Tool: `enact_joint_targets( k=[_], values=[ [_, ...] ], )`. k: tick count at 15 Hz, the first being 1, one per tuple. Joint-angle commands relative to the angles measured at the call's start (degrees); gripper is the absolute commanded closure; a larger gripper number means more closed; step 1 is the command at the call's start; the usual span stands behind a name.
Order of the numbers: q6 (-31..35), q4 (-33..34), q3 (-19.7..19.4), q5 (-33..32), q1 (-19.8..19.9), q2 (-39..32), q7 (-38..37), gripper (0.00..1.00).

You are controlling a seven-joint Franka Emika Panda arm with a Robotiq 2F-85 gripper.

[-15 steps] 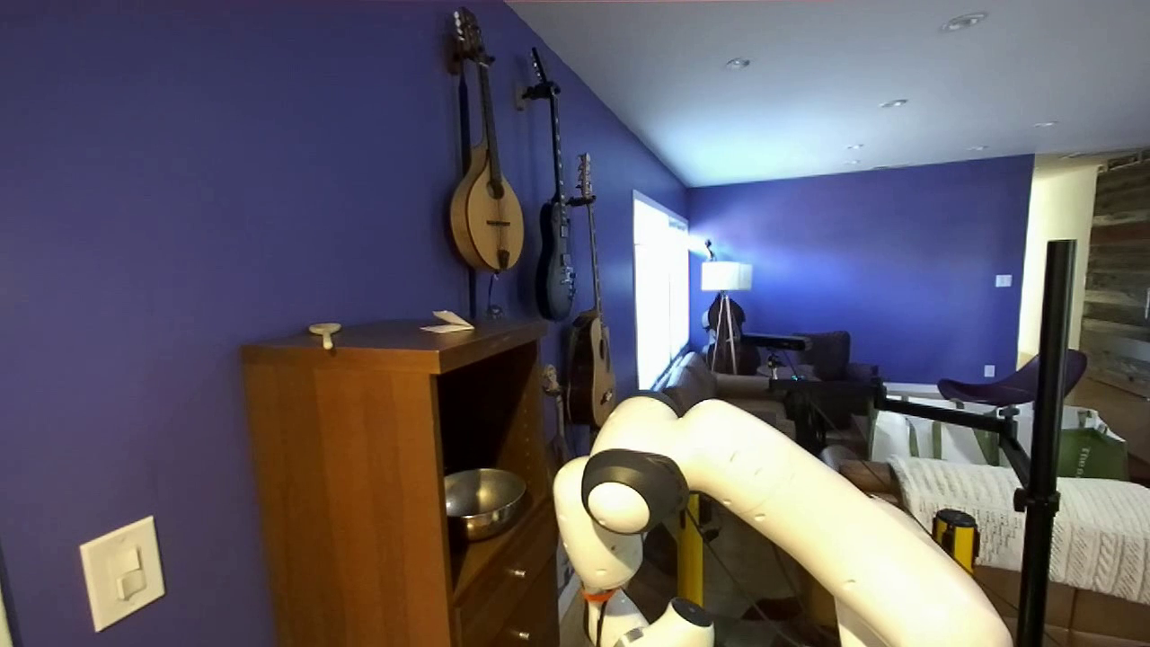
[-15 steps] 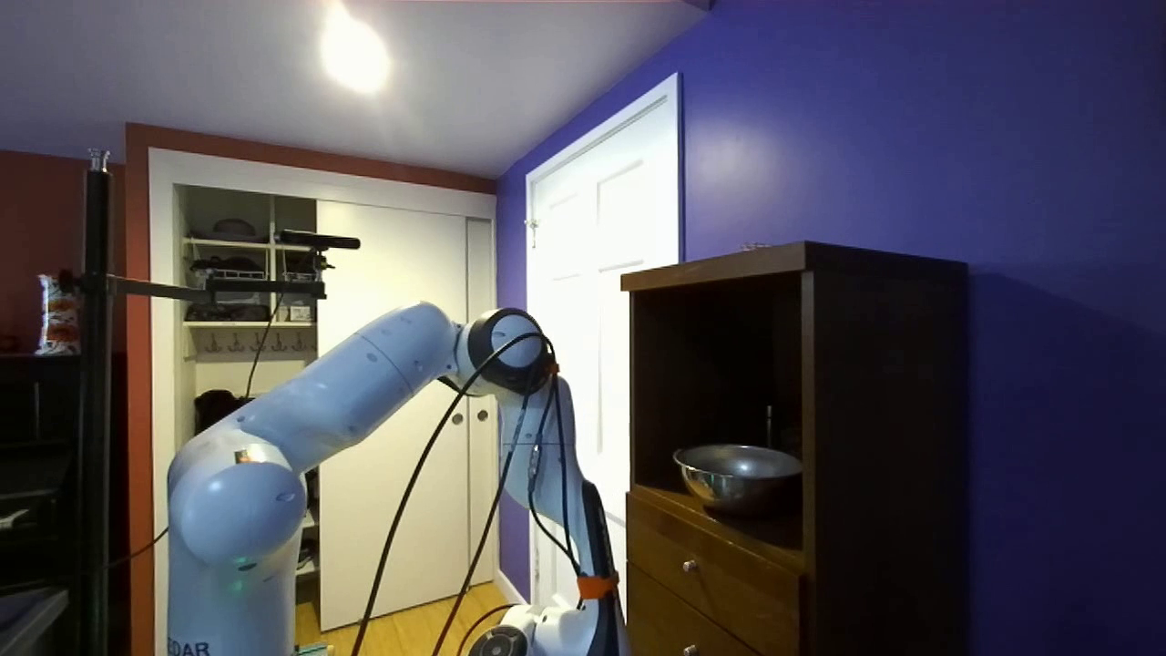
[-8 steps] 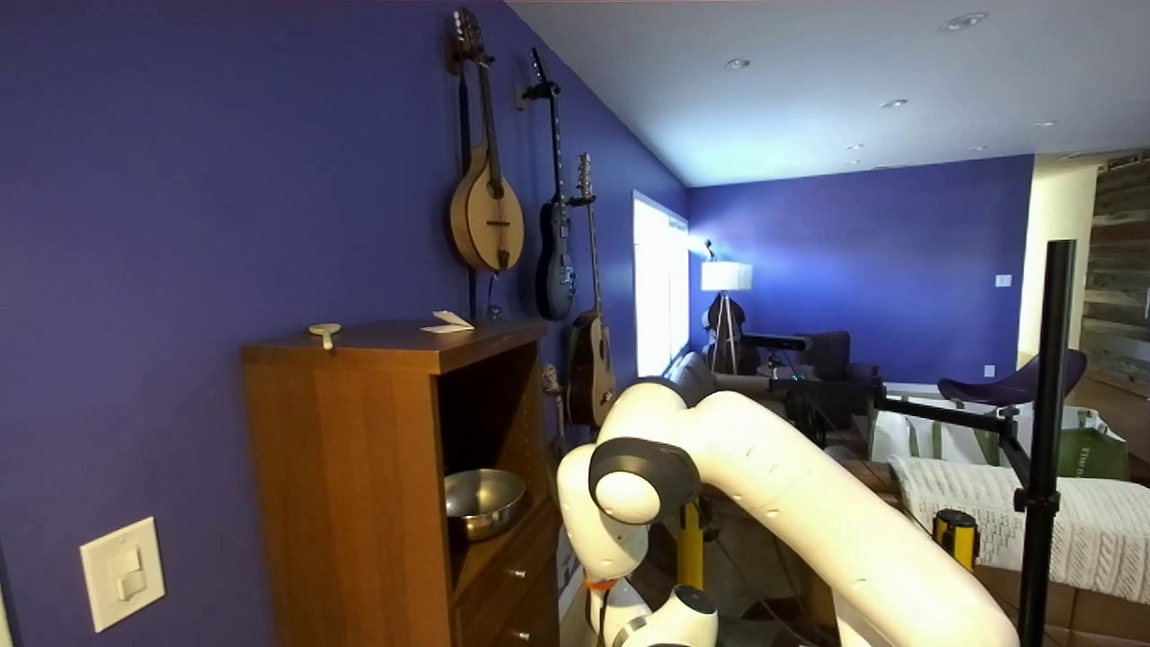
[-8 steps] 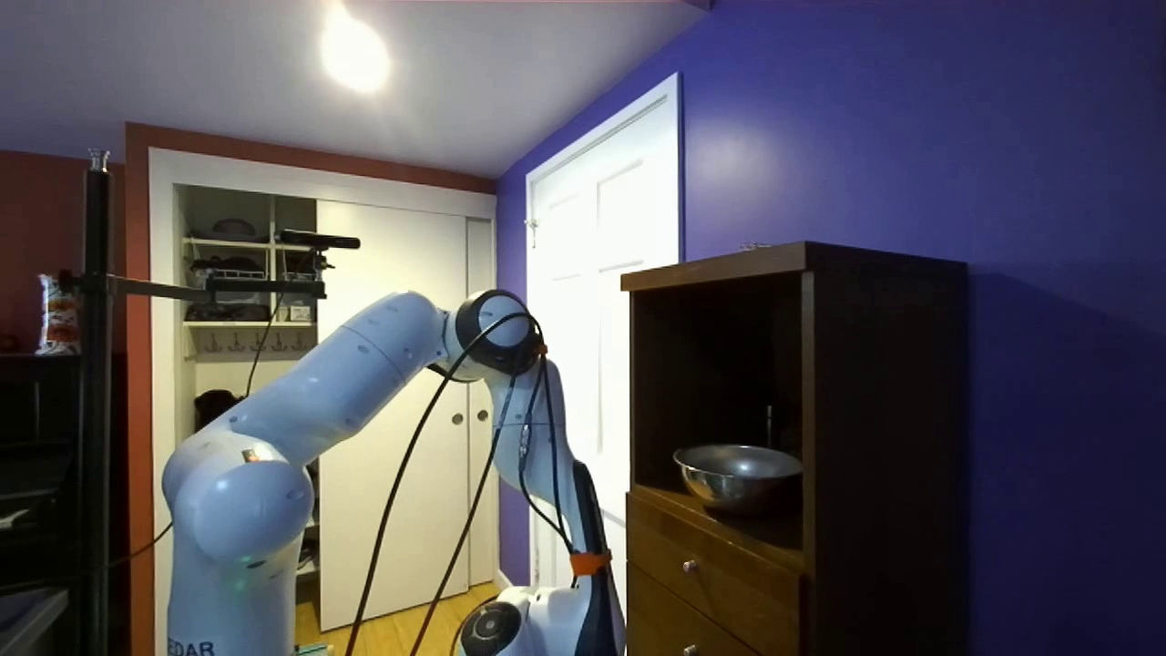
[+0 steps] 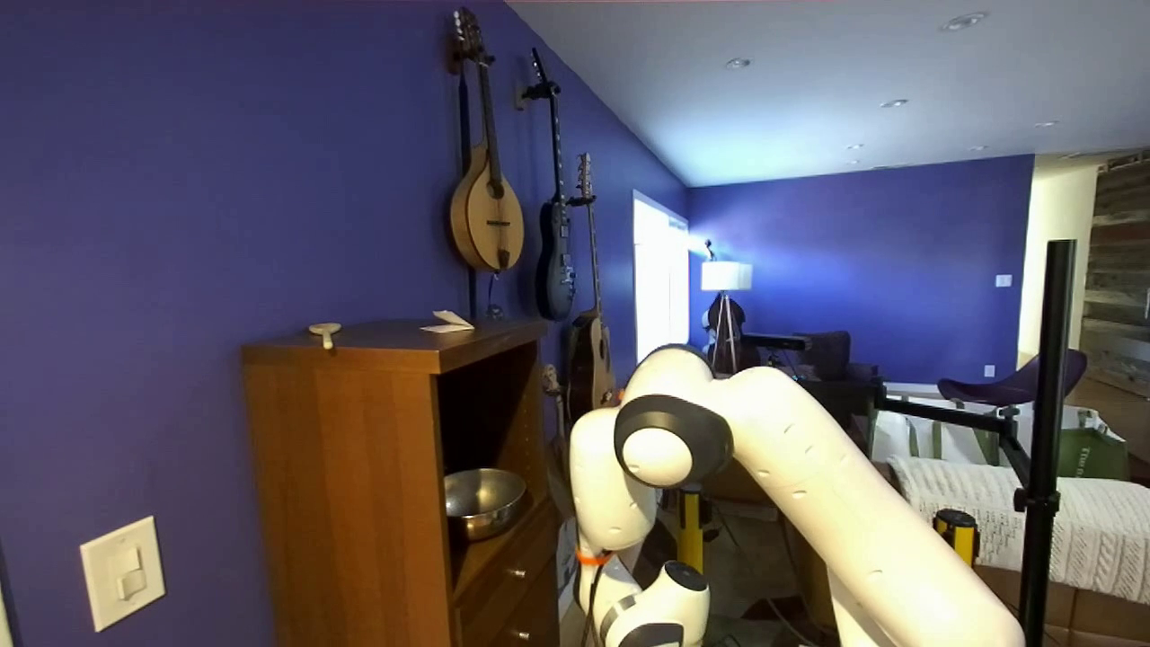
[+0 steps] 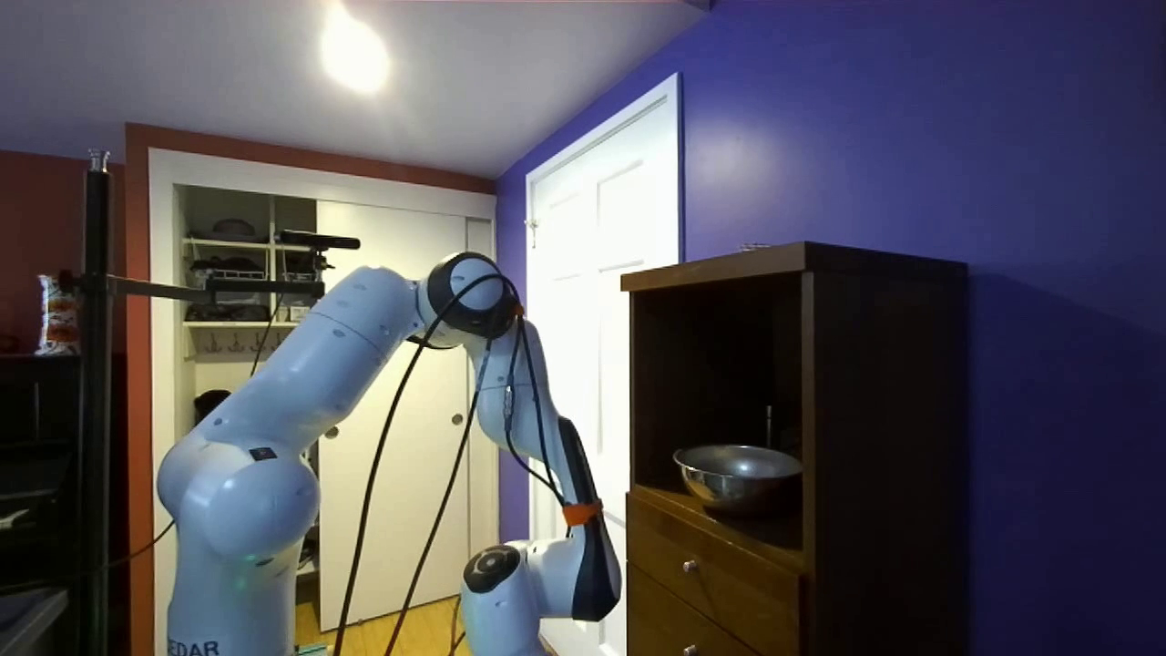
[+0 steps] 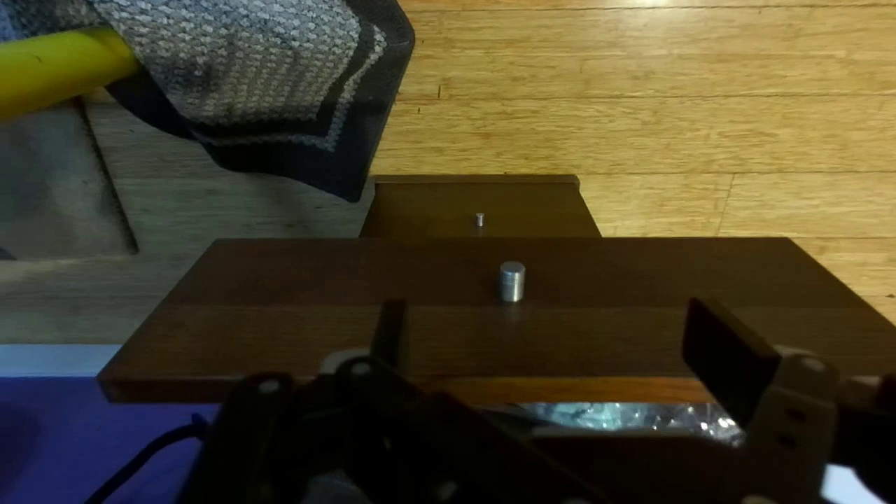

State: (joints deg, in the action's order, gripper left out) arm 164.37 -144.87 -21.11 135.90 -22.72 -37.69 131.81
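My gripper (image 7: 549,334) is open in the wrist view, with nothing between its dark fingers; it is out of frame in both exterior views. Its fingers are over a dark brown drawer front (image 7: 280,294) with a silver knob (image 7: 512,281) between them in the picture. I cannot see any contact. The drawer stands pulled out, and shiny clear plastic (image 7: 616,415) shows inside behind its front. A lower drawer front (image 7: 420,203) has a small knob (image 7: 479,219). The brown cabinet (image 5: 350,485) (image 6: 884,437) holds a metal bowl (image 5: 485,508) (image 6: 738,481) on its open shelf.
A grey patterned mat (image 7: 259,77) hangs near a yellow post (image 7: 59,66) in the wrist view. A black cable (image 7: 140,455) is at lower left. Black camera poles (image 5: 1047,431) (image 6: 96,410) stand near the arm. A white door (image 6: 601,364) is beyond the cabinet.
The arm has risen, moving up and right in an exterior view, up and left in an exterior view. The cabinet and bowl have not moved.
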Motion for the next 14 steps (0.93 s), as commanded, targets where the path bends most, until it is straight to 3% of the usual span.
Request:
enact_joint_targets(
  k=[1, 6, 14],
  values=[
    [2.47, -1.91, -1.85, 1.36, -3.02, 6.03, 1.98, 0.00],
    [1.20, 0.79, -5.01, 3.33, -6.68, 6.78, 4.68, 0.00],
    [-6.56, 4.45, -5.61, 1.78, -4.46, 1.84, 3.05, 0.00]
  ],
)
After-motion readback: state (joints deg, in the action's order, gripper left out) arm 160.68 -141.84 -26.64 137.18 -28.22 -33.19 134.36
